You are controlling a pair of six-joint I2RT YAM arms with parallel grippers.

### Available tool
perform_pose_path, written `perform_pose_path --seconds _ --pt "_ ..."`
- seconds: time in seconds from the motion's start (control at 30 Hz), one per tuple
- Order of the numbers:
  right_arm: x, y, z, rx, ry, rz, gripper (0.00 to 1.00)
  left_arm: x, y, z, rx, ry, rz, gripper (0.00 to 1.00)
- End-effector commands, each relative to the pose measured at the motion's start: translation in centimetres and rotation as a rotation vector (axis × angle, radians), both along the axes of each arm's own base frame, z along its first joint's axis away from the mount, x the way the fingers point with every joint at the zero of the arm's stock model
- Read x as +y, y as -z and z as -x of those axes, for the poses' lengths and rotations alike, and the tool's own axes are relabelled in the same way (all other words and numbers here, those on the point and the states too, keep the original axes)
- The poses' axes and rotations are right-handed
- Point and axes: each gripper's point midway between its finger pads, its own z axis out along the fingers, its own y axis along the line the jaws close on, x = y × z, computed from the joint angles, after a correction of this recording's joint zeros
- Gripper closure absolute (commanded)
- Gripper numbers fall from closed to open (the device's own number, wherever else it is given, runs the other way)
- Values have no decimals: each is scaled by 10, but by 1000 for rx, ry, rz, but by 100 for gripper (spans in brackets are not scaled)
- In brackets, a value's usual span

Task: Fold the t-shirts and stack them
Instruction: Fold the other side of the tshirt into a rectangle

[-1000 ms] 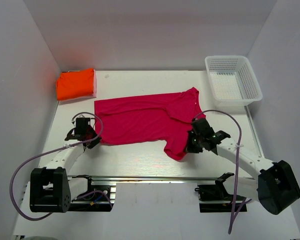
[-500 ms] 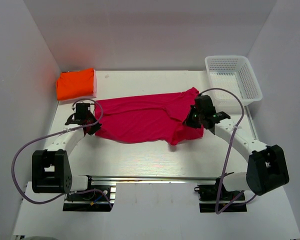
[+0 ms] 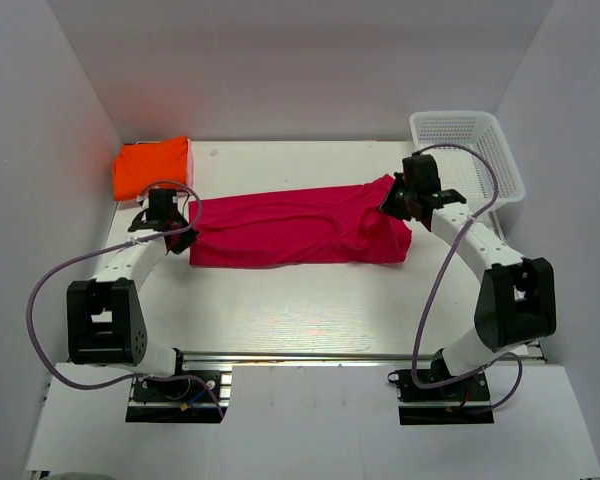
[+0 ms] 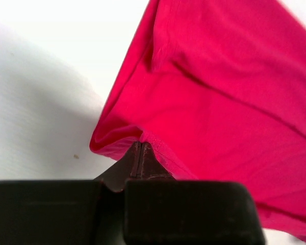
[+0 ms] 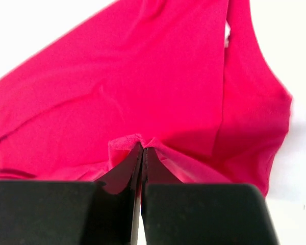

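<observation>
both l gripper & r gripper pinch pink shirt edges, fingers together.

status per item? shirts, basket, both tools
pink shirt: doubled over into a long band on the table, pinched at both ends
orange shirt: folded, far left corner, nothing touching it
basket: upright, nothing seen inside
left tool: shut on the pink shirt's edge
right tool: shut on the pink shirt's edge
</observation>
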Motion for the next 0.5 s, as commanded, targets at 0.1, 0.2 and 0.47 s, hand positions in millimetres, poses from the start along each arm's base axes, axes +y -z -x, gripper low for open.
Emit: perform_pose_path --seconds 0.1,0.2,0.47 --pt "-3 -32 -46 -95 -3 -12 100 12 -10 -26 -27 -41 -17 100" --pt "-9 -27 -59 -89 4 3 100 19 -9 -35 -22 -71 -26 100" --pt "-16 -18 -88 -78 2 19 100 25 -5 -65 -29 -88 -48 100"
